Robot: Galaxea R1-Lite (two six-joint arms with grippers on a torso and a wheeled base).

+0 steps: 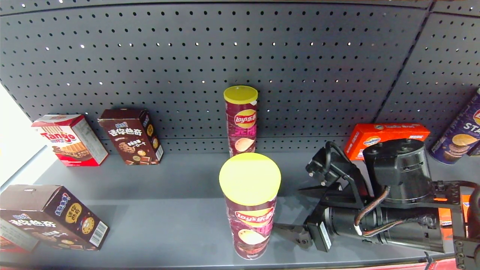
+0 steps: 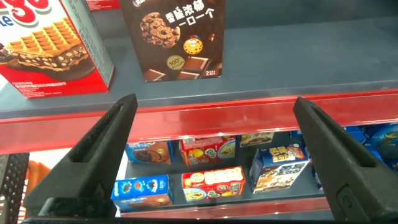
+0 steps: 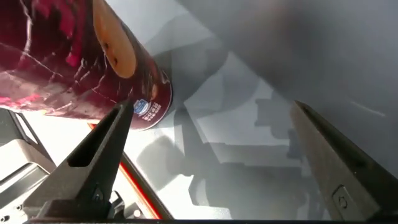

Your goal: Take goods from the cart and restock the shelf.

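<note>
In the head view, the front chip can (image 1: 250,204) stands upright near the shelf (image 1: 168,198) edge, lined up before the rear can (image 1: 240,120), likely to keep the row facing out. The right gripper (image 1: 302,210) sits beside it, jaws spread and empty. In the left wrist view, the left gripper (image 2: 214,106) faces the shelf's front edge with its jaws wide and empty, probably free for cart goods. In the right wrist view, the can's base sits just off one jaw's tip.

Cropped, covered goods
The purple chips can (image 3: 74,62) runs past the right wrist view's edge; the blue chips can (image 1: 459,131) is cut by the head view's right edge; the right arm (image 1: 393,221) covers part of the orange box (image 1: 386,134).
</note>
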